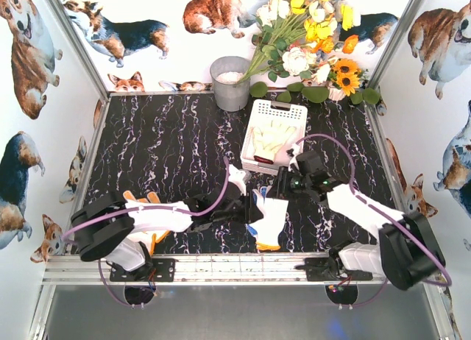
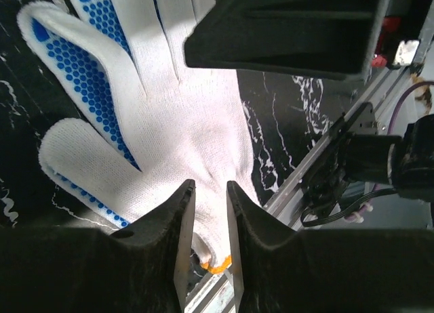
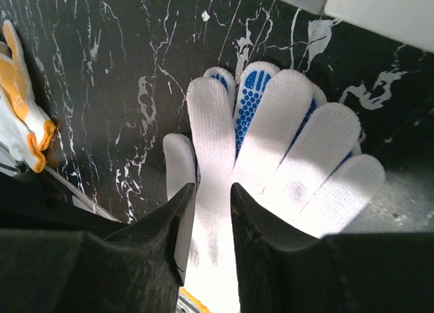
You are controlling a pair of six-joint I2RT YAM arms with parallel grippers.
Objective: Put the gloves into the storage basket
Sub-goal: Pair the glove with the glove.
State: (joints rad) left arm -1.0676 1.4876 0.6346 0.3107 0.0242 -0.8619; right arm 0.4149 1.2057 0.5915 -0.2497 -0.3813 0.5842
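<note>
Near the front rail, the left gripper hangs over the left side of the blue-dotted glove. Its jaws stand a narrow slit apart, with white knit and a bit of orange trim showing in the gap. Whether they pinch the fabric cannot be told. The right gripper meets the same glove from the other side, low over the palm. Its jaws are also only slightly parted, and any grip is just as unclear. The glove lies flat, its fingers spread toward the back of the table.

Under it runs the table, black marble-patterned with white veins and edged at the front by an aluminium rail. White walls printed with corgis close in the sides and the back.

Just behind the two grippers sits the storage basket, white and slotted, with pale gloves already lying inside. A grey bucket stands at the back wall to its left, holding something white. A bunch of yellow, white and orange flowers leans across the right back corner.

An orange glove lies near the left front corner, partly hidden under the left arm and well apart from the basket.
</note>
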